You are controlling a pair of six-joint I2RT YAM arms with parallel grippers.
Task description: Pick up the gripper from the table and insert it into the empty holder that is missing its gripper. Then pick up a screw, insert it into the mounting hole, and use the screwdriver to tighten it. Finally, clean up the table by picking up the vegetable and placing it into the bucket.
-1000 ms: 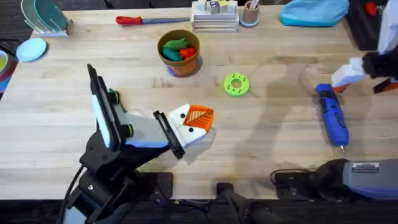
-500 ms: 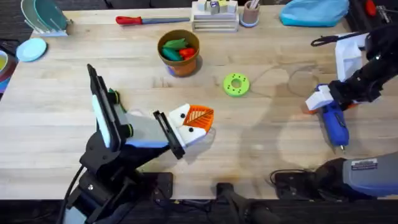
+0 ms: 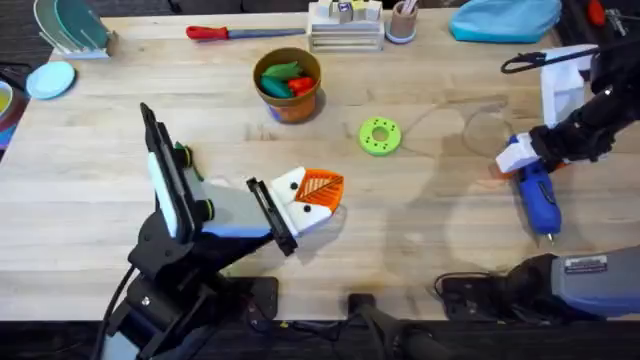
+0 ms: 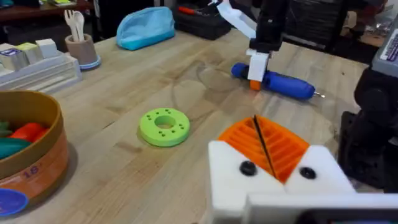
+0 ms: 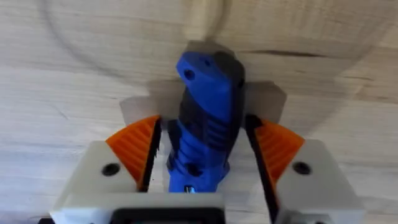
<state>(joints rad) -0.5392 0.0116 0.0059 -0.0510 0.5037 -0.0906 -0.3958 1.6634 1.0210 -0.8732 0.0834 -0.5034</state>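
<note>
my right hand (image 5: 205,163) straddles the screwdriver (image 3: 536,193) on the bench (image 3: 420,215), fingers apart; my left hand (image 4: 264,149) is pressed together.

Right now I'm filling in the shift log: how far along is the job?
Done: the left gripper shows both orange tips, shut. In hand: the right gripper straddles the blue screwdriver, which lies on the table. Left: driving a screw. The bucket already holds green and red toy pieces.

Left gripper (image 4: 268,149) pads pressed together — lime ring (image 4: 165,126) beyond.
</note>
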